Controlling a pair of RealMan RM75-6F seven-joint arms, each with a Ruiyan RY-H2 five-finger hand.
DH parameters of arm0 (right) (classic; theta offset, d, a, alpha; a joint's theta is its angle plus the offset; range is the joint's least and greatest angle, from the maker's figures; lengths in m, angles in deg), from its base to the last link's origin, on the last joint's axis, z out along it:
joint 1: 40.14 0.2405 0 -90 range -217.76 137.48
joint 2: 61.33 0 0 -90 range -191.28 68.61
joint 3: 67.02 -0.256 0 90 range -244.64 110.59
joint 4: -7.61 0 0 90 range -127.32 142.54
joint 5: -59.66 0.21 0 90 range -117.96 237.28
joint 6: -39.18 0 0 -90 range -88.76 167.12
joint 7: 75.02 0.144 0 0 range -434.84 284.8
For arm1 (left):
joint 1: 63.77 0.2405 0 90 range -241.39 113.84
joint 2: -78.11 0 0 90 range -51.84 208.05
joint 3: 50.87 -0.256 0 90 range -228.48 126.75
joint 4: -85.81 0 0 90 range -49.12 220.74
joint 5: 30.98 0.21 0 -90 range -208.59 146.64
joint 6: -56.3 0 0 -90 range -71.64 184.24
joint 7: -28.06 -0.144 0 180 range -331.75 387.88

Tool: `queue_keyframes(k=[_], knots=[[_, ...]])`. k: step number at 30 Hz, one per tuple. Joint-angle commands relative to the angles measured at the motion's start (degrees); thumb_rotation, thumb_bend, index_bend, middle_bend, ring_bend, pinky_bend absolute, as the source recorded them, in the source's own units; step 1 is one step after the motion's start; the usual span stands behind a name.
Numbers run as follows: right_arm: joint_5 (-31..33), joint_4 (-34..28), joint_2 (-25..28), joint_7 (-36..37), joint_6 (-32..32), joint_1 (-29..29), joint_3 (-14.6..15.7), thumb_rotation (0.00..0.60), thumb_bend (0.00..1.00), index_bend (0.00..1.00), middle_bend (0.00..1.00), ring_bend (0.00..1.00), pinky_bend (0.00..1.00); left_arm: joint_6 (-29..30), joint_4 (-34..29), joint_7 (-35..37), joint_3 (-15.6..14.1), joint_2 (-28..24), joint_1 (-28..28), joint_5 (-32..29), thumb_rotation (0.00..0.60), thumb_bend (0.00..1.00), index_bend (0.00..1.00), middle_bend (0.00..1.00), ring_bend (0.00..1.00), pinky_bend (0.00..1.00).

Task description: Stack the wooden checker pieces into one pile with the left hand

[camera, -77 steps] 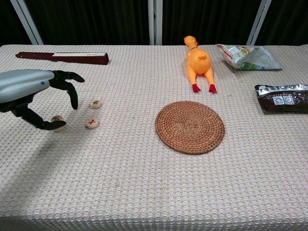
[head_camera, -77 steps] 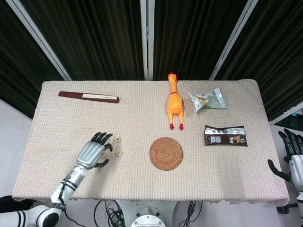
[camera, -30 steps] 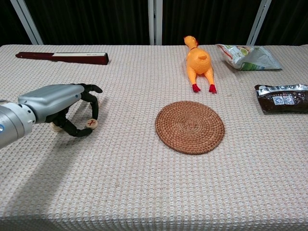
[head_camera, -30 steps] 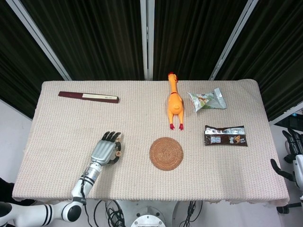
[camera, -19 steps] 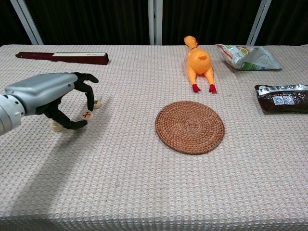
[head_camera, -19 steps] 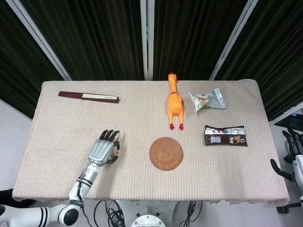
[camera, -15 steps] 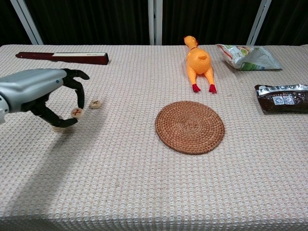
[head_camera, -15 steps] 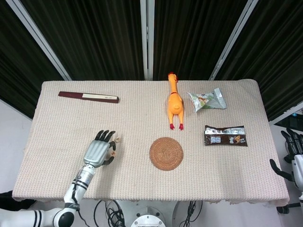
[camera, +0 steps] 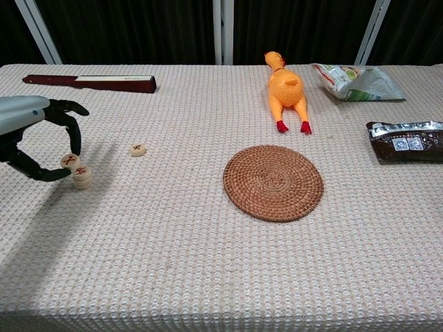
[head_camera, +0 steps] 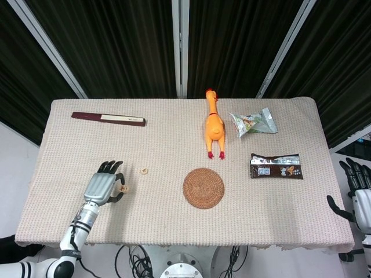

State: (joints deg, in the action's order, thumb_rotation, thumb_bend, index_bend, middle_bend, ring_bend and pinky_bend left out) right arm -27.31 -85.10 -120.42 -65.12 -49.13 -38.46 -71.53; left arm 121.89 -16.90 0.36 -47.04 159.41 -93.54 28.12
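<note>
Wooden checker pieces, small discs, four in play, lower left of the frame.

I judge them light, rigid and smooth, best pinched across the rim. Pale wood, dark mark on top. My left hand point(camera: 31, 142) pinches one held piece point(camera: 68, 161) over two stacked pieces point(camera: 83, 178); a loose piece point(camera: 138, 149) lies apart to the right. My right hand point(head_camera: 356, 200), at the far right edge, holds nothing, fingers apart.
</note>
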Motion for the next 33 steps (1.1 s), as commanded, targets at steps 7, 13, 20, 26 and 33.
queue_keyframes(k=[7, 13, 20, 26, 33], knots=[[0.40, 0.00, 0.03, -0.03, 0.43, 0.20, -0.13, 0.600, 0.26, 0.00, 0.00, 0.00, 0.00, -1.99, 1.74, 0.89, 0.19, 0.82, -0.74, -0.87, 0.600, 0.28, 0.46, 0.06, 0.00, 0.00], [0.47, 0.04, 0.16, 0.33, 0.34, 0.13, -0.17, 0.600, 0.26, 0.00, 0.00, 0.00, 0.00, -2.48, 2.28, 0.65, 0.51, 1.32, -1.28, -1.78, 0.600, 0.28, 0.46, 0.06, 0.00, 0.00], [0.45, 0.05, 0.19, 0.38, 0.31, 0.11, -0.16, 0.600, 0.26, 0.00, 0.00, 0.00, 0.00, -2.43, 2.16, 0.22, 0.51, 1.35, -1.49, -2.53, 0.600, 0.28, 0.46, 0.06, 0.00, 0.00], [0.40, 0.00, 0.18, 0.29, 0.30, 0.10, -0.11, 0.600, 0.26, 0.00, 0.00, 0.00, 0.00, -2.96, 2.50, 0.46, 0.24, 1.49, -1.64, -2.96, 0.600, 0.28, 0.45, 0.06, 0.00, 0.00], [0.08, -0.04, 0.14, 0.33, -0.47, -0.21, -0.09, 0.600, 0.26, 0.00, 0.00, 0.00, 0.00, -2.30, 2.26, 0.76, 0.19, 1.30, -1.49, -2.47, 0.600, 0.28, 0.44, 0.06, 0.00, 0.00]])
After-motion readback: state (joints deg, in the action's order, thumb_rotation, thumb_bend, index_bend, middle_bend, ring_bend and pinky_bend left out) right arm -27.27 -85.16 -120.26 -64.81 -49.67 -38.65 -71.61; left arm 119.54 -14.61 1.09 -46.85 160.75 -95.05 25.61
